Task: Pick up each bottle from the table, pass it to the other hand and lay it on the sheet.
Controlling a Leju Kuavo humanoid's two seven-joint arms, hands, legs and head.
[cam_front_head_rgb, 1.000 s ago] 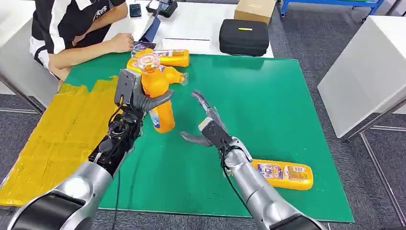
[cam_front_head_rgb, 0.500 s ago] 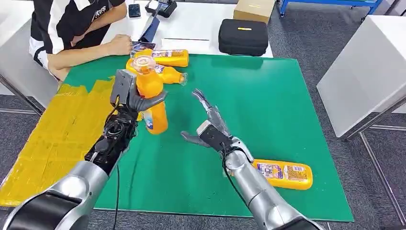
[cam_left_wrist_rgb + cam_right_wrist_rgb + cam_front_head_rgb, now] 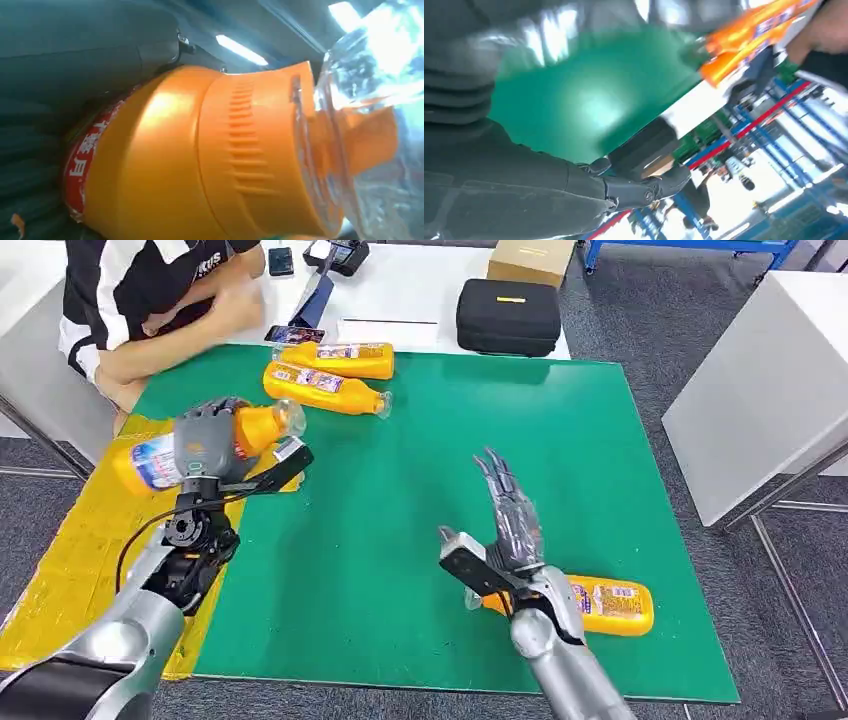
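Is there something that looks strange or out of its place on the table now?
Nothing is spilled or broken. The yellow sheet looks wrinkled and hangs over the table's left edge. The left hand holds an orange bottle sideways above it; three more bottles lie on the green mat.

The orange bottle [image 3: 205,445] held over the yellow sheet [image 3: 105,530] looks like glossy smooth plastic, ribbed near its clear glassy cap [image 3: 375,115], with a shiny printed label. The sheet looks matt and creased, perhaps taped plastic. Beside it, the green table [image 3: 450,470] cover is slightly glossy and smooth.
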